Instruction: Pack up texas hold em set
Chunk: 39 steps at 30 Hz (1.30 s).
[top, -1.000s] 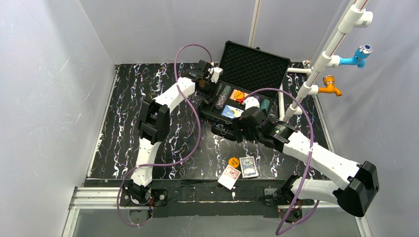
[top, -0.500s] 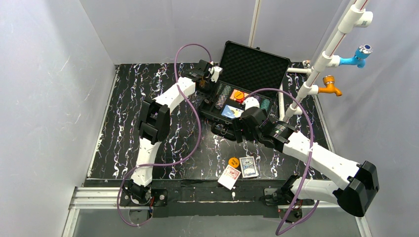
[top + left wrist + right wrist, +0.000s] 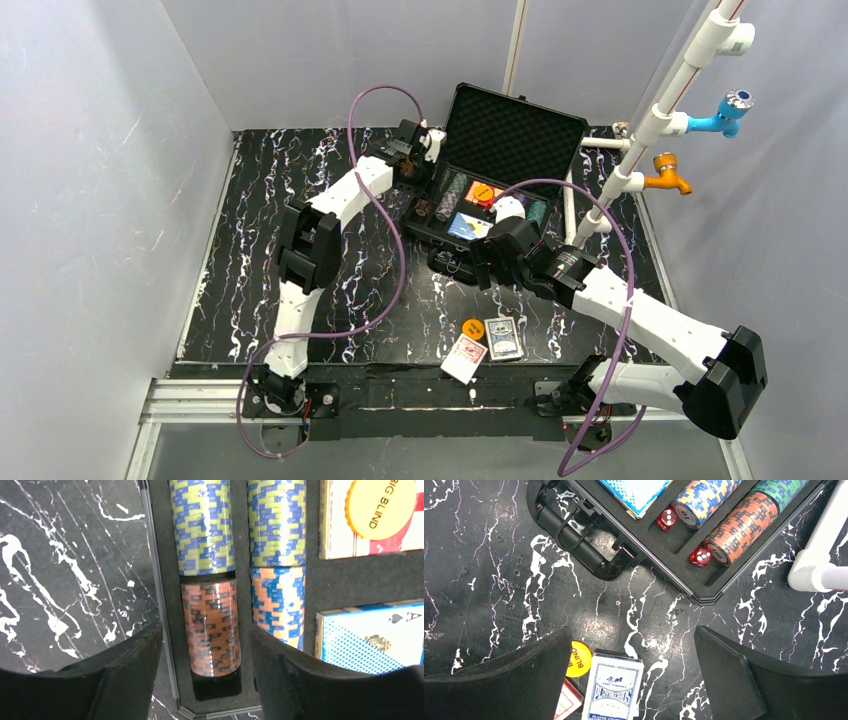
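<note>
The black hard case [image 3: 436, 237] lies open with its foam lid [image 3: 515, 125] raised. In the left wrist view it holds yellow-blue chip stacks [image 3: 202, 525], an orange-blue stack [image 3: 277, 602], a red deck [image 3: 335, 535] topped by an orange "Big Blind" disc [image 3: 382, 505], and a blue deck [image 3: 370, 637]. My left gripper [image 3: 206, 640] is open, its jaws either side of an orange-black chip stack [image 3: 210, 625] at the case's left wall. My right gripper [image 3: 631, 635] is open and empty above the table. Below it lie a blue deck [image 3: 613, 687], a red deck [image 3: 569, 705] and an orange disc [image 3: 578, 658].
The case handle [image 3: 574, 535] sticks out toward the loose cards. Two red dice [image 3: 667, 518] sit in the case beside more chip stacks [image 3: 741, 527]. A white pipe frame [image 3: 640, 140] with blue and orange taps stands right of the case.
My left wrist has shifted slightly left at the case's left edge. The right arm and the loose decks have not moved.
</note>
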Each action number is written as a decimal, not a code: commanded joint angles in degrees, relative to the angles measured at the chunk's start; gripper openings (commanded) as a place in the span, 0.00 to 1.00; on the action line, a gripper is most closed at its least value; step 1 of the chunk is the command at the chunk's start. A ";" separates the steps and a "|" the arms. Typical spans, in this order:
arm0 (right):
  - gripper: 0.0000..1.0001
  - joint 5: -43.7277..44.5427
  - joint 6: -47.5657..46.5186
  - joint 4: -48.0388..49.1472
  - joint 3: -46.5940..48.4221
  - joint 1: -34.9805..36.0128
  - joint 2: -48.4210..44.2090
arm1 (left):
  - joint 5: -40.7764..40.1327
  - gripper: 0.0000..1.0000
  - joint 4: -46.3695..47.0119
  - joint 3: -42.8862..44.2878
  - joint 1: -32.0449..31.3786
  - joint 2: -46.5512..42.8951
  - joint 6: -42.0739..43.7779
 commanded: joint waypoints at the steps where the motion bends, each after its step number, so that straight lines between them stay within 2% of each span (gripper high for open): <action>1: 1.00 -0.35 0.41 0.72 0.31 -0.37 0.02 | -2.06 0.58 1.05 -4.84 0.22 -10.38 -0.57; 8: 1.00 -2.08 1.11 1.50 0.82 -0.50 1.14 | -1.46 0.24 6.67 -20.52 0.18 -19.13 -4.03; 11: 1.00 -2.52 1.28 1.46 1.31 -0.50 1.83 | -0.87 0.17 8.65 -24.23 0.14 -20.47 -4.90; 23: 1.00 -2.87 2.64 0.99 2.16 -0.74 1.84 | 1.84 0.13 10.56 -24.89 0.14 -16.65 -6.90; 39: 1.00 -2.01 2.79 -0.12 2.40 -0.96 1.07 | 2.38 0.14 10.51 -14.37 0.12 -7.11 -7.87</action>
